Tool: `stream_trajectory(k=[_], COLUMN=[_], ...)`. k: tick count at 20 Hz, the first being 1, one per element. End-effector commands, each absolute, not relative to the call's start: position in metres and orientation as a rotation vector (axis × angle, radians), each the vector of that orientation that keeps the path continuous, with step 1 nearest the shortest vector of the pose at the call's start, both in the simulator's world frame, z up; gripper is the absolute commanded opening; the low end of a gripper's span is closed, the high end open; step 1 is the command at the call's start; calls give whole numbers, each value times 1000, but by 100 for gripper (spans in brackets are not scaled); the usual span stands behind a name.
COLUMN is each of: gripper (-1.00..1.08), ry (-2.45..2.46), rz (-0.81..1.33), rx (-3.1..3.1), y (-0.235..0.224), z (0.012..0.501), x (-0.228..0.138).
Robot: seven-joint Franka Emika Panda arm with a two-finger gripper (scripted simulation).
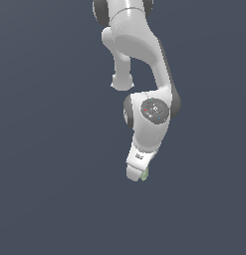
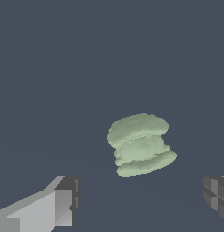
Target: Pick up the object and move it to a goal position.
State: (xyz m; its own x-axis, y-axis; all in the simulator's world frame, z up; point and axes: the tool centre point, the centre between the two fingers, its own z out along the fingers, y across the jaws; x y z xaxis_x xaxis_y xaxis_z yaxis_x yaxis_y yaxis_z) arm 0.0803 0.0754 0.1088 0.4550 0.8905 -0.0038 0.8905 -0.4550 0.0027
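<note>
Your hand hangs with its fingers spread wide apart, and the pale green ridged object lies ahead of the gap, ungripped; in the exterior view only a green sliver shows, at about 4 o'clock of the hand's tip. Judged from here, closing before the fingers flank the object could nudge it aside or pinch its rounded ridges off-centre, letting it slip. The surface is plain, dark blue-grey, and no goal marker is visible.
</note>
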Motion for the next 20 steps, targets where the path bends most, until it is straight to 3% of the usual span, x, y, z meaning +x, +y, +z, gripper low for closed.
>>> stream_trajectory(k=[1, 20], gripper=[100, 100], ry=[1730, 1990], rz=[-3, 0], rx=[2618, 2431], y=[77, 82], z=[105, 91], x=[84, 96])
